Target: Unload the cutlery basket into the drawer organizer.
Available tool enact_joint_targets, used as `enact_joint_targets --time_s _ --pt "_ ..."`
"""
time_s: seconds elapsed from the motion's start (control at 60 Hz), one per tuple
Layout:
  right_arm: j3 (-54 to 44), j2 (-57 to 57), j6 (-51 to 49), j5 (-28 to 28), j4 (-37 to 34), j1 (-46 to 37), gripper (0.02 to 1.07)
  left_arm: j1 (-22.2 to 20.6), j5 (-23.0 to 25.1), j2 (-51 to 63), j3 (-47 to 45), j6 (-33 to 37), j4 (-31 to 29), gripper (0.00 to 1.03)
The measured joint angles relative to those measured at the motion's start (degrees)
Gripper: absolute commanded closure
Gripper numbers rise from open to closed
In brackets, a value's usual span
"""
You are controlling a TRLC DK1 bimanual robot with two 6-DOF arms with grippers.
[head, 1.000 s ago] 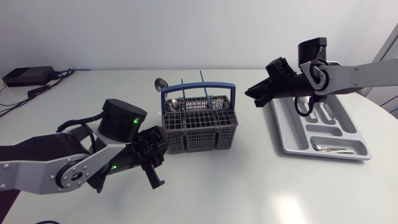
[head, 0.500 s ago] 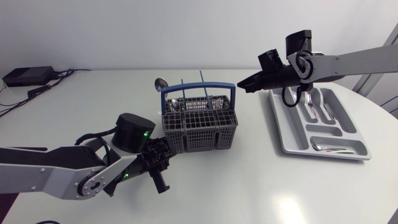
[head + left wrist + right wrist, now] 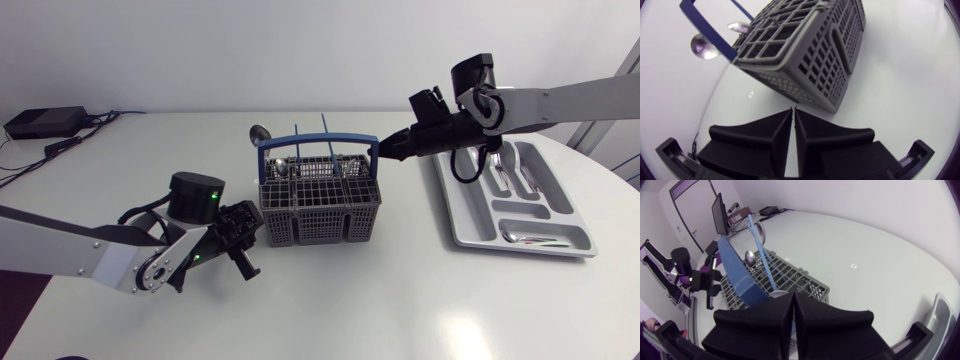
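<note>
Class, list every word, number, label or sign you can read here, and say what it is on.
No text here can be read.
The basket and the tray show no print.
The small square mark on the table is too small to read.

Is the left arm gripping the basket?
No, its fingers are closed together with nothing between them, just short of the cutlery basket.

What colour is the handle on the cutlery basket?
Blue handle, arching over the grey mesh basket; clearest in the head view.
</note>
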Motion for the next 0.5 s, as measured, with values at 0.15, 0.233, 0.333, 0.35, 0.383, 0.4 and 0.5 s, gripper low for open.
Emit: enact_joint_targets --time_s 0.15,0.233,0.333,0.35,0.383,0.4,0.5 --pt "-5.81 -6.47 -1.95 -0.02 -1.20 2.12 1.01 4.48 4.17 2.34 1.88 -0.02 0.39 0.90" --pt "-8.44 -9.49 -2.05 0.15 -1.22 4.02 1.01 6.25 5.29 2.82 3.17 -0.20 0.37 0.90" --pt "-11.89 -13.14 -2.05 0.66 -1.27 6.08 1.01 7.52 6.49 3.69 4.79 -0.46 0.42 0.90" --pt "-12.41 -13.64 -2.05 0.70 -1.27 6.36 1.01 7.67 6.51 3.91 5.09 -0.48 0.37 0.90" --pt "-13.53 -14.62 -2.03 1.16 -1.33 7.06 1.01 7.74 6.69 4.31 5.53 -0.63 0.39 0.90" --pt "-14.10 -15.13 -2.05 1.51 -1.38 7.43 1.01 7.78 6.73 4.52 5.79 -0.68 0.39 0.90" --pt "-17.31 -17.75 -2.01 2.73 -1.40 9.75 1.01 8.28 6.99 6.03 7.74 -1.01 0.37 0.90"
